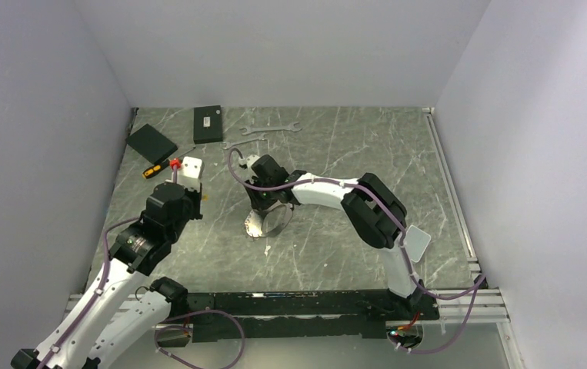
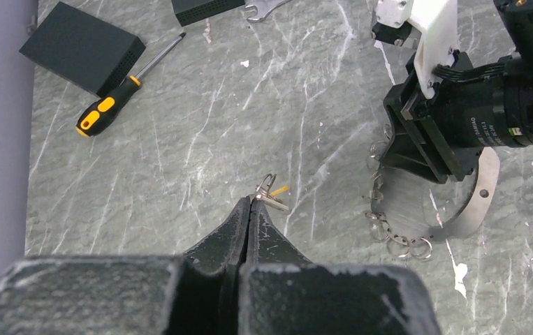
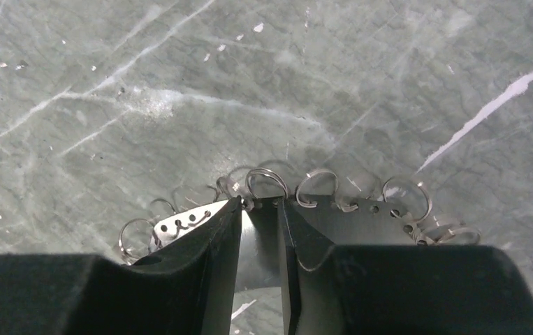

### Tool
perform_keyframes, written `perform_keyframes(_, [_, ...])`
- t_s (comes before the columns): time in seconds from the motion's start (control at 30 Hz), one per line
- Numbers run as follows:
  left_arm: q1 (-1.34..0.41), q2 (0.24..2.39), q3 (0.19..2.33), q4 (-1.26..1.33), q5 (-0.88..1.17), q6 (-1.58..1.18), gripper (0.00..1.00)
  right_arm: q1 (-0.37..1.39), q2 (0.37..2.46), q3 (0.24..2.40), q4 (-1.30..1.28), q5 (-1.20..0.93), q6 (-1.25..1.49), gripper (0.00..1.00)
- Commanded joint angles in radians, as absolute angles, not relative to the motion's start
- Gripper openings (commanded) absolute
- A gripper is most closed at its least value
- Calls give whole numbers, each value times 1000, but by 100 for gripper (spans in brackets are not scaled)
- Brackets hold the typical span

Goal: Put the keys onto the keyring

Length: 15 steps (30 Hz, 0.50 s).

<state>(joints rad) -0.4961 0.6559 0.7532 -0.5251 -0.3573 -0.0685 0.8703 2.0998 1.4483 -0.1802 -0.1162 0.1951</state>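
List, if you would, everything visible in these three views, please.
keyring: one, silvery, table centre, not yet clamped
keys: count unclear, silvery and yellow, pinched above the table
wrenches: two, silver, far side
black boxes: two, black, far left
screwdriver: one, orange-and-black handle, beside the boxes
white housing: one, white, on the left wrist
table: one, grey marbled
left gripper: one, black, shut on the keys
right gripper: one, black, part open around the keyring's edge
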Motion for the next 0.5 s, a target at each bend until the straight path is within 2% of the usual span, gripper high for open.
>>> perform_keyframes(0.0, [-491, 658, 787, -506, -379, -79, 0, 874, 2115, 1498, -181, -149, 208, 29])
perform_keyframes(0.2, [-489, 668, 787, -507, -383, -76, 0, 874, 2090, 1491, -173, -174, 220, 30])
perform_keyframes(0.47, [-486, 671, 787, -506, -380, -77, 0, 874, 2107, 1525, -204, -175, 232, 37])
